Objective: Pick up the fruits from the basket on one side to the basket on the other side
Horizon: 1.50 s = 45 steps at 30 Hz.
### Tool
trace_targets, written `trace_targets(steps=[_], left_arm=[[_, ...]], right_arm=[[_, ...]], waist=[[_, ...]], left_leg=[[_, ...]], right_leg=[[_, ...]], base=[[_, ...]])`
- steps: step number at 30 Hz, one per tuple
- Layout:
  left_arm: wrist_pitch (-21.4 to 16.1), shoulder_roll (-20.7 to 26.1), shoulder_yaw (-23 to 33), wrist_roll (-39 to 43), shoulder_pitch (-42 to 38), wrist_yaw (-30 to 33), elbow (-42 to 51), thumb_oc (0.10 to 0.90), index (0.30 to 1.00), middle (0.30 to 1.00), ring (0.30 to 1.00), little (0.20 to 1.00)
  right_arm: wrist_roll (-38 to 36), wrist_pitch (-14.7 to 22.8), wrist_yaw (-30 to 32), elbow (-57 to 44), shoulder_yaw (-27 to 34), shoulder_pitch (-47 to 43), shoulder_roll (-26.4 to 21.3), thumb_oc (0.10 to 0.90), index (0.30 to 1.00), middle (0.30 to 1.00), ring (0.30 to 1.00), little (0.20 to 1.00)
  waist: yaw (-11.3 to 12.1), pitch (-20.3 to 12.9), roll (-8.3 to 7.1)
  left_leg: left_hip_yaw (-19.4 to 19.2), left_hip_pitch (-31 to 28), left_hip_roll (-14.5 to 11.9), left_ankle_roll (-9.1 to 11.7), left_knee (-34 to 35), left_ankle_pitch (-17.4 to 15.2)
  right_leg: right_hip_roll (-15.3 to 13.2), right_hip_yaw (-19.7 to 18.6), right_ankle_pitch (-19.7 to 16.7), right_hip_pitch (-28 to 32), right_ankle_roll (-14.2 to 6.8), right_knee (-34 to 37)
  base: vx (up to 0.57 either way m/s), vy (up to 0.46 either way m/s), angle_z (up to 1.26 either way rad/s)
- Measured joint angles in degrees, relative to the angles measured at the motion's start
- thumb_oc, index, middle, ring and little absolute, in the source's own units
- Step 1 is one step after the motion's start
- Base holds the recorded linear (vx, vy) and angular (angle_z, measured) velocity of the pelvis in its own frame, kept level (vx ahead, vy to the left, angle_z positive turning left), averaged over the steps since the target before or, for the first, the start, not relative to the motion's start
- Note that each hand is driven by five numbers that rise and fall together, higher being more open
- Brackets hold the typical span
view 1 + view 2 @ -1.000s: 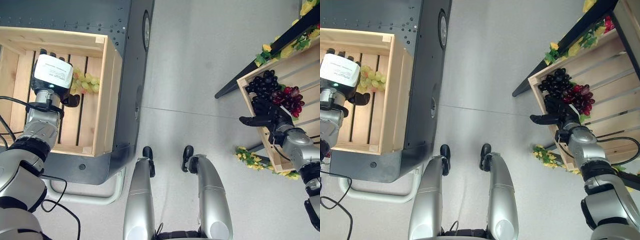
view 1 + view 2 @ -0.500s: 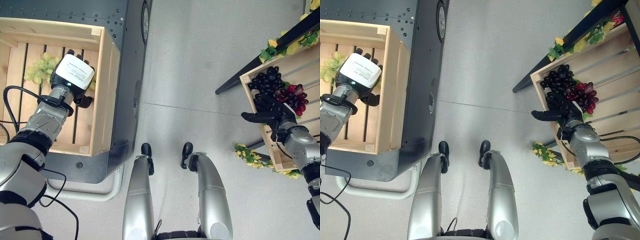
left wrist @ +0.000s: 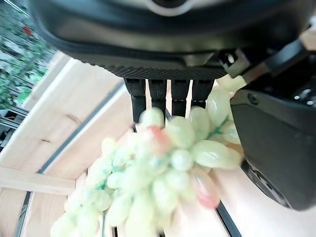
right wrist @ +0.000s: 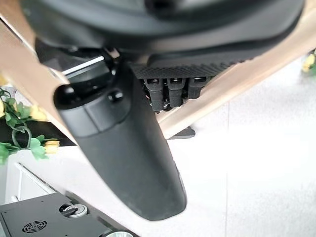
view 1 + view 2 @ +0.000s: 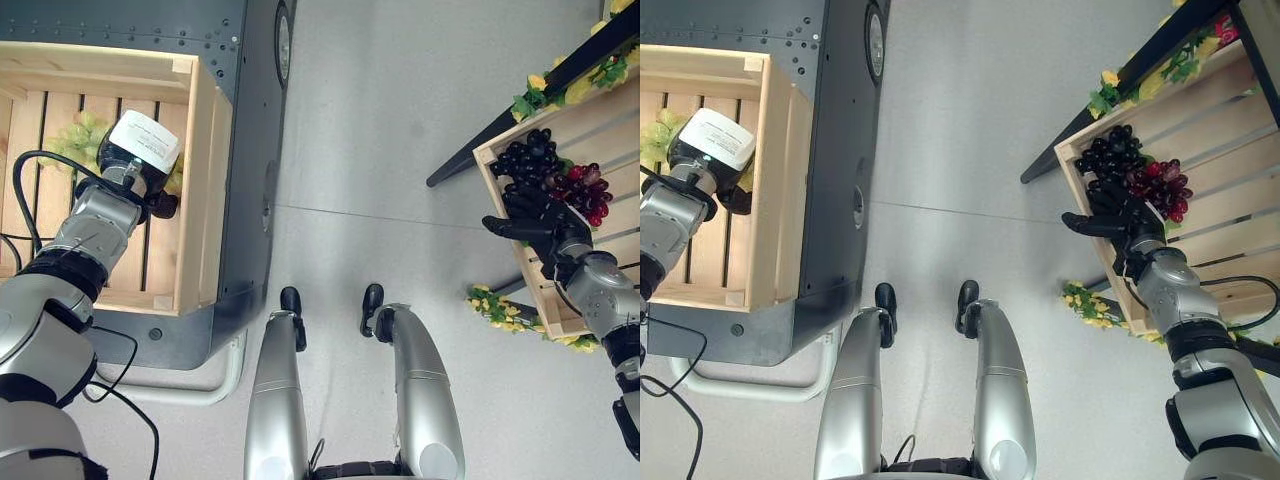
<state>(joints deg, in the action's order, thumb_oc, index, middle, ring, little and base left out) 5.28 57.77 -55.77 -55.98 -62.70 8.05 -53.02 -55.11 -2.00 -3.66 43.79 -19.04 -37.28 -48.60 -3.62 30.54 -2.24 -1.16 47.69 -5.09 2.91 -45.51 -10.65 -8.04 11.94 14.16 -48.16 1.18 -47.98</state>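
A bunch of green grapes (image 5: pixel 72 135) lies on the slats of the left wooden crate (image 5: pixel 200 200). My left hand (image 5: pixel 140 150) hovers over the bunch's right part, with its white-covered back facing up. In the left wrist view the grapes (image 3: pixel 163 168) sit just past its straight fingers (image 3: pixel 168 94), beside the thumb. The right wooden crate (image 5: pixel 610 120) holds dark grapes (image 5: pixel 530 160) and red grapes (image 5: pixel 585 190). My right hand (image 5: pixel 545 228) is open at that crate's near corner, fingers spread just below the dark bunch, thumb (image 4: pixel 128 148) pointing outward.
The left crate rests on a dark grey cart (image 5: pixel 255 150). A black stand leg (image 5: pixel 500 130) slants under the right crate. Yellow flowers with leaves (image 5: pixel 500 310) hang at its lower corner and upper edge (image 5: pixel 560 85). Grey floor lies between the crates.
My left hand has moved right inside the left crate, uncovering more green grapes on its left. My right hand has crept slightly closer to the dark grapes. The view has shifted a little.
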Motion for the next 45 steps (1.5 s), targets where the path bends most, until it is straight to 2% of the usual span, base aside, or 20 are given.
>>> trace_targets(steps=[7, 10, 15, 17, 18, 20, 21, 22, 23, 26, 27, 29, 34, 39, 45], left_arm=[[1.34, 0.01, 0.21, -0.25, 1.15, -3.27, 0.02, 0.400, 0.300, 0.300, 0.300, 0.300], [3.33, 0.00, 1.20, -0.68, 2.35, -1.79, -0.08, 0.400, 0.300, 0.300, 0.300, 0.300], [3.44, 0.00, 2.52, 0.67, 5.05, 3.92, -1.86, 0.400, 0.300, 0.300, 0.300, 0.300], [3.66, -0.01, 2.83, 5.41, 6.27, 5.53, -2.10, 0.400, 0.300, 0.300, 0.300, 0.300], [3.67, -0.26, 4.76, 14.06, 7.62, 7.37, -2.04, 0.400, 0.300, 0.300, 0.300, 0.300], [3.66, -1.72, 13.79, 31.57, 10.85, 10.30, -1.64, 0.400, 0.300, 0.300, 0.300, 0.300], [3.48, -1.95, 16.41, 34.38, 11.65, 10.50, -1.54, 0.400, 0.300, 0.300, 0.300, 0.300], [2.42, -2.49, 21.73, 39.02, 13.20, 10.70, -1.10, 0.400, 0.300, 0.300, 0.300, 0.300], [2.20, -2.75, 23.56, 40.98, 13.87, 10.78, -1.14, 0.400, 0.300, 0.300, 0.300, 0.300], [1.37, -4.34, 34.41, 54.63, 18.09, 10.57, -0.59, 0.400, 0.300, 0.300, 0.300, 0.300], [1.34, -4.96, 36.04, 57.64, 18.51, 10.53, -0.64, 0.400, 0.300, 0.300, 0.300, 0.300], [0.22, -6.44, 38.97, 65.62, 20.04, 9.83, -0.36, 0.400, 0.300, 0.300, 0.300, 0.300], [-1.06, -10.81, 41.61, 78.07, 22.12, 8.97, 1.59, 0.400, 0.300, 0.300, 0.300, 0.300], [-1.29, -12.99, 41.69, 87.69, 24.80, 7.52, 1.24, 0.400, 0.300, 0.300, 0.300, 0.300], [-3.74, -13.83, 45.54, 91.85, 26.26, 7.33, 1.31, 0.400, 0.300, 0.300, 0.300, 0.300]], right_arm=[[-0.05, 0.34, 0.00, -4.62, 0.95, 1.92, -0.45, 0.800, 0.900, 0.900, 0.900, 0.900], [-0.04, 0.36, 0.00, -6.65, 1.69, 2.77, -0.45, 0.800, 0.900, 0.900, 0.900, 0.900], [-0.04, 0.36, 0.00, -8.09, 2.34, 3.92, -0.38, 0.800, 0.900, 0.900, 0.900, 0.900], [-0.01, 0.36, 0.00, -8.19, 2.54, 4.38, -0.13, 0.800, 0.900, 0.900, 0.900, 0.900], [0.00, 0.37, 0.00, -8.25, 2.59, 4.73, 0.09, 0.800, 0.900, 0.900, 0.900, 0.900], [0.12, 0.37, 0.01, -8.72, 3.26, 6.16, 0.98, 0.800, 0.900, 0.900, 0.900, 0.900], [0.14, 0.36, 0.01, -8.92, 3.64, 6.62, 1.44, 0.800, 0.900, 0.900, 0.900, 0.900], [0.21, 0.25, 0.01, -9.89, 5.16, 7.86, 2.37, 0.800, 0.900, 0.900, 0.900, 0.900], [0.24, 0.23, 0.01, -10.43, 5.43, 8.45, 2.72, 0.800, 0.900, 0.900, 0.900, 0.900], [0.68, -0.34, -0.20, -13.73, 6.83, 10.37, 4.72, 0.800, 0.900, 0.900, 0.900, 0.900], [0.69, -0.47, -0.29, -15.02, 6.78, 10.89, 5.67, 0.800, 0.900, 0.900, 0.900, 0.900], [0.69, -1.33, -1.69, -17.86, 6.28, 11.25, 10.56, 0.800, 0.900, 0.900, 0.900, 0.900], [1.52, -3.84, -2.79, -19.23, 2.42, 12.02, 16.50, 0.800, 0.900, 0.900, 0.900, 0.900], [2.97, -5.08, -2.90, -17.77, 1.25, 12.47, 16.70, 0.800, 0.900, 0.900, 0.900, 0.900], [3.03, -5.21, -3.15, -17.21, 1.48, 13.17, 16.86, 0.800, 0.900, 0.900, 0.900, 0.900]], waist=[[-0.21, 0.00, 0.00], [-0.33, 0.00, 0.00], [-0.43, 0.00, 0.00], [-0.43, 0.01, 0.01], [-0.43, 0.01, 0.02], [-0.36, 0.01, 0.01], [-0.33, 0.01, 0.00], [-0.19, 0.01, -0.02], [-0.11, 0.01, -0.02], [-0.08, 0.00, -0.04], [-0.01, 0.00, -0.04], [0.48, 0.00, -0.03], [2.12, 0.02, -0.01], [1.97, 0.03, -0.04], [1.84, 0.04, -0.16]], left_leg=[[-0.08, 0.01, -0.46, 0.43, 0.40, 0.26], [-0.05, -0.05, -0.77, 0.77, 0.70, 0.46], [-0.18, -0.68, -0.81, 1.01, 1.34, 0.61], [-0.18, -1.24, -0.81, 1.23, 1.57, 0.74], [-0.17, -1.77, -0.79, 1.22, 1.80, 0.73], [0.20, -3.20, -0.70, 1.20, 2.35, 0.73], [0.41, -3.72, -0.70, 1.21, 2.55, 0.73], [0.57, -4.87, -0.62, 1.25, 3.30, 0.80], [0.57, -5.54, -0.56, 1.20, 3.69, 0.87], [0.61, -8.79, -0.04, 1.19, 5.56, 1.18], [0.62, -9.37, 0.06, 1.25, 6.01, 1.36], [0.66, -10.63, 0.16, 1.21, 7.01, 1.63], [0.79, -12.61, 0.32, 1.11, 8.48, 2.06], [0.74, -18.36, 1.07, 0.14, 11.58, 2.39], [-0.09, -24.65, 1.62, -0.51, 15.87, 3.05]], right_leg=[[-0.15, 0.77, 0.13, -0.27, 0.32, 0.05], [-0.35, 1.46, 0.28, -0.24, 0.59, 0.04], [-0.41, 1.58, 0.22, 0.15, 1.17, 0.04], [-0.44, 1.75, 0.22, 0.90, 1.23, 0.29], [-0.49, 1.92, 0.22, 1.54, 1.22, 0.56], [-0.55, 2.65, 0.22, 3.44, 1.22, 1.07], [-0.54, 2.89, 0.22, 4.15, 1.22, 1.35], [-0.51, 3.10, 0.22, 5.43, 1.20, 2.08], [-0.51, 3.13, 0.21, 6.14, 1.18, 2.36], [-0.68, 3.11, 0.38, 9.04, 0.84, 3.79], [-0.75, 3.14, 0.37, 9.55, 0.83, 3.99], [-0.75, 3.20, 0.34, 10.57, 0.80, 4.63], [-0.49, 3.28, -0.06, 12.82, 0.22, 6.38], [-0.14, 2.52, -0.98, 19.19, -1.28, 10.20], [0.29, 1.19, -1.76, 24.94, -2.48, 14.20]], base=[[0.00, -0.001, -0.01], [0.00, 0.000, 0.00], [0.00, 0.000, 0.01], [0.00, -0.011, 0.04], [0.01, -0.028, 0.07], [0.02, -0.044, 0.12], [0.02, -0.049, 0.12], [0.01, -0.034, 0.08], [0.03, -0.046, 0.07], [0.03, -0.045, 0.05], [0.01, -0.035, 0.06], [0.01, -0.028, 0.05], [0.02, -0.016, 0.04], [0.02, -0.016, 0.07], [0.02, -0.028, -0.01]])
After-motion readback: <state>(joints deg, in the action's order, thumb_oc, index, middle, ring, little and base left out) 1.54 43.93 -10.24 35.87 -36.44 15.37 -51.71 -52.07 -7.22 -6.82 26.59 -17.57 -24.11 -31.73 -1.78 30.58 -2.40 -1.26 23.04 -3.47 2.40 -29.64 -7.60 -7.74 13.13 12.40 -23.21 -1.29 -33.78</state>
